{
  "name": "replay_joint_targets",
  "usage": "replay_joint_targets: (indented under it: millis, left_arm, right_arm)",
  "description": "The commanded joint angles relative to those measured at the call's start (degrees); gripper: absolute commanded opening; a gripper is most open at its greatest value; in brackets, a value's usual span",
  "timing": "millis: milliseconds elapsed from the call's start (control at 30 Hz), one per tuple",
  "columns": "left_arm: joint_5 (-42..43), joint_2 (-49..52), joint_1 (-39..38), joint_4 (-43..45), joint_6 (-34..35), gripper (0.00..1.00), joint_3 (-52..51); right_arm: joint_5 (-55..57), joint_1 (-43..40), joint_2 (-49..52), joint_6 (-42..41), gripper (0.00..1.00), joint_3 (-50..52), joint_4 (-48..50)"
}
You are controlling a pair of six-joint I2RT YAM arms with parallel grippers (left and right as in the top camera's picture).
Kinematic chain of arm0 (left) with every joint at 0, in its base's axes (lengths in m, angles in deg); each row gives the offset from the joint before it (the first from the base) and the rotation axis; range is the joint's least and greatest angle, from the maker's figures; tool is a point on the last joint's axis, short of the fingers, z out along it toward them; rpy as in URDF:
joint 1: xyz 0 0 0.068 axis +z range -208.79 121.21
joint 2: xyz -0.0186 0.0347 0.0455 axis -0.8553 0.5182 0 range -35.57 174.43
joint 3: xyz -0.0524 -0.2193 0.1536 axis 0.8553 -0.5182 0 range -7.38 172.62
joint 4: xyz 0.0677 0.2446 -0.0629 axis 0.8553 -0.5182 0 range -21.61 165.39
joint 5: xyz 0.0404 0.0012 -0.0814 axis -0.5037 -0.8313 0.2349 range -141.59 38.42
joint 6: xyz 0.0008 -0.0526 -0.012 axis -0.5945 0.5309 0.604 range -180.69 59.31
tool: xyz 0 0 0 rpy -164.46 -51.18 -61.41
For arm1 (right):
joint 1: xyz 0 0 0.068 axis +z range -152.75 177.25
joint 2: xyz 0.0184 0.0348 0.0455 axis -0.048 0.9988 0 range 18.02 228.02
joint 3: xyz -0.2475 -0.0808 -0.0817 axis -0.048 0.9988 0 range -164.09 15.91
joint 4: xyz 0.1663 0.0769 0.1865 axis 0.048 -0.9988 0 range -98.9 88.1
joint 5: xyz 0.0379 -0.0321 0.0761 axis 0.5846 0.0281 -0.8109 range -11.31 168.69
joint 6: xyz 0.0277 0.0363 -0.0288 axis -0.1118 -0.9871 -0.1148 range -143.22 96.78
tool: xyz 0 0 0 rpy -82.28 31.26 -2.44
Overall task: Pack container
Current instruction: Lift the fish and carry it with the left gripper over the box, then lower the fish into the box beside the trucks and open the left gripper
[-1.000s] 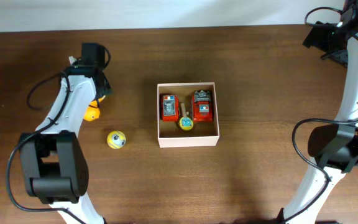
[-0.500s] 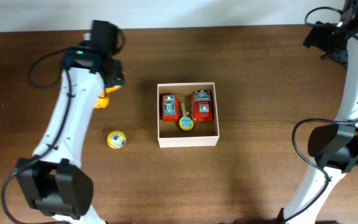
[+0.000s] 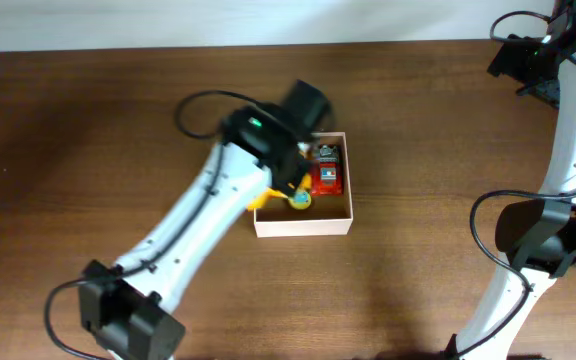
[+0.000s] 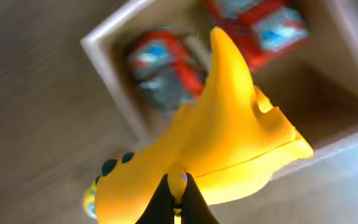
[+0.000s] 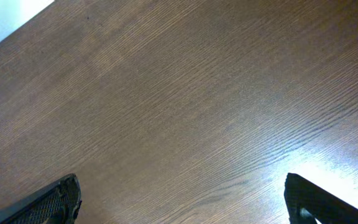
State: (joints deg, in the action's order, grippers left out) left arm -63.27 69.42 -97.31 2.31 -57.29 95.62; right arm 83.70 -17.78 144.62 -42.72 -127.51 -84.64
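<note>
The container (image 3: pixel 303 226) is a square white-walled box with a tan floor at the table's middle. It holds two red toy vehicles; one (image 3: pixel 326 172) shows, the other is hidden by my left arm, and a small yellow round toy (image 3: pixel 299 199) lies between them. My left gripper (image 4: pixel 178 186) is shut on a yellow fish-like toy (image 4: pixel 229 137) and holds it above the container's left wall (image 4: pixel 114 74). Both red vehicles (image 4: pixel 160 62) show blurred below it. The yellow toy peeks out under the arm in the overhead view (image 3: pixel 258 199). My right gripper (image 5: pixel 182 199) is open and empty, far back right (image 3: pixel 528 65).
A yellow ball with blue markings (image 4: pixel 89 198) shows at the lower left of the left wrist view; in the overhead view my left arm hides it. The right wrist view shows only bare brown wood (image 5: pixel 185 99).
My left arm has swung right from the table's back left to above the container, carrying the yellow toy with it. The right arm has not moved.
</note>
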Motion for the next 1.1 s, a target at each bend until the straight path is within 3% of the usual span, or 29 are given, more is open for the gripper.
replay_joint_targets:
  millis: [0,200,500,1067]
  left_arm:
    - [0.3,-1.9,-3.7,-1.0,-1.8,0.02,1.5]
    - [-0.1,-1.8,-6.6,0.2,-1.7,0.02,1.2]
    - [-0.1,-0.7,-6.3,9.3,-4.4,0.02,-1.0]
    - [-0.1,6.0,-6.3,8.2,-4.3,0.02,-2.2]
  right_arm:
    - [0.1,0.0,0.1,-0.5,0.99,0.0,0.0]
    - [0.1,0.0,0.1,-0.5,0.99,0.1,0.0]
    - [0.1,0.0,0.1,-0.5,0.99,0.1,0.0]
    - [0.1,0.0,0.1,-0.5,0.99,0.1,0.0]
